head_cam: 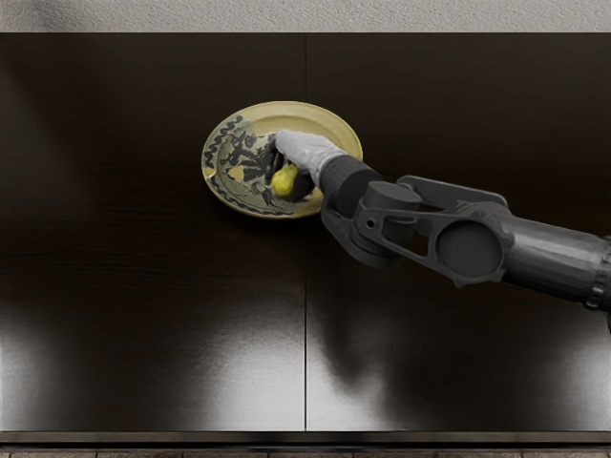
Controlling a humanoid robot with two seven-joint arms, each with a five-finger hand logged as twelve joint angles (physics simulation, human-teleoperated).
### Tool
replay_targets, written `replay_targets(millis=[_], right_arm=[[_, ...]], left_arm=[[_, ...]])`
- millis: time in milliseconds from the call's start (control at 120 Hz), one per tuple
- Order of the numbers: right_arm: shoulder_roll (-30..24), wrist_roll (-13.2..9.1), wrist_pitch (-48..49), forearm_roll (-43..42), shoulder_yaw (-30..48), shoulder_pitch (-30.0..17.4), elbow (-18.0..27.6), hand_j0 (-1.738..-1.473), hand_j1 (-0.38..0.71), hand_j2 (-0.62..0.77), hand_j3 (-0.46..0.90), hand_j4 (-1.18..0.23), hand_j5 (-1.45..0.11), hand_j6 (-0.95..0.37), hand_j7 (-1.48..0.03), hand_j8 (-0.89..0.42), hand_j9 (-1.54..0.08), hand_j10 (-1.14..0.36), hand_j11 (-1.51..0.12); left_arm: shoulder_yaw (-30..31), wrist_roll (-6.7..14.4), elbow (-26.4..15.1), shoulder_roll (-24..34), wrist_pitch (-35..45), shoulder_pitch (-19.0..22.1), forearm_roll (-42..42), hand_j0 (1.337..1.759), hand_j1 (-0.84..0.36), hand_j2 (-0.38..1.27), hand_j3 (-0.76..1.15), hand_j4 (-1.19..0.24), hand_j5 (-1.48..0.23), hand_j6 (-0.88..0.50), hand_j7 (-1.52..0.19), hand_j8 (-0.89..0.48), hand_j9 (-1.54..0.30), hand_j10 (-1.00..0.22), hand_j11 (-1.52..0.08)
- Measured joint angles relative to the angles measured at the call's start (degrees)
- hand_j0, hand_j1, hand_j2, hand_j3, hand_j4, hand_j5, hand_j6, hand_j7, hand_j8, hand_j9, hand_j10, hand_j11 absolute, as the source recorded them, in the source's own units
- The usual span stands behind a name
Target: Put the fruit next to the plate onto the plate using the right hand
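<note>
A yellow plate with a dark pattern lies on the black table, a little left of centre and toward the back. My right arm comes in from the right edge, and its hand hangs over the middle of the plate. The fingers are curled around a small yellow fruit, which shows just below the palm, over the plate's patterned inside. Whether the fruit touches the plate's surface cannot be told. The hand hides part of the plate's centre. My left arm is out of sight.
The dark glossy table stretches around the plate, with a thin seam running front to back through its middle. A pale wall strip borders the far edge.
</note>
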Motion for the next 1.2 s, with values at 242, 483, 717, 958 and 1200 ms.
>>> replay_targets(millis=[242,483,717,958,1200], right_arm=[[3.03,0.02,-0.06,-0.08,-0.13,0.51,-4.03,-1.656,0.28,0.14,0.0,-0.62,-0.78,-0.42,-0.79,-0.42,-0.79,-0.61,-0.79],[3.65,0.08,-0.06,0.0,0.15,1.86,-4.38,-1.657,-0.08,0.03,0.0,-0.26,-0.32,-0.2,-0.33,-0.2,-0.32,-0.26,-0.33],[3.52,0.08,-0.05,-0.4,-1.12,3.76,-4.33,-1.658,-0.23,0.01,0.0,-0.11,-0.14,-0.09,-0.14,-0.09,-0.14,-0.11,-0.14],[0.69,0.08,1.03,3.7,4.11,3.6,-3.59,-1.658,-0.3,0.0,0.0,-0.05,-0.06,-0.05,-0.06,-0.04,-0.06,-0.05,-0.06],[-14.76,0.48,16.85,29.45,15.44,1.52,-0.4,-1.658,-0.32,0.0,0.0,-0.03,-0.03,-0.03,-0.03,-0.02,-0.03,-0.03,-0.03]], left_arm=[[0.0,0.0,0.0,0.0,0.0,0.0,0.0,1.658,0.35,0.0,0.0,0.0,0.0,0.0,0.0,0.0,0.0,0.0,0.0],[0.02,0.0,0.0,0.0,0.0,0.0,0.0,1.658,0.35,0.0,0.0,0.0,0.0,0.0,0.0,0.0,0.0,0.0,0.0],[0.0,0.0,0.0,0.0,0.0,0.0,0.0,1.658,0.35,0.0,0.0,0.0,0.0,0.0,0.0,0.0,0.0,0.0,0.0],[0.01,0.0,0.0,0.0,0.0,0.0,0.0,1.658,0.35,0.0,0.0,0.0,0.0,0.0,0.0,0.0,0.0,0.0,0.0],[0.08,0.08,-0.07,0.0,0.0,0.43,-0.19,1.658,0.35,0.0,0.0,0.0,0.0,0.0,0.0,0.0,0.0,0.0,0.0]])
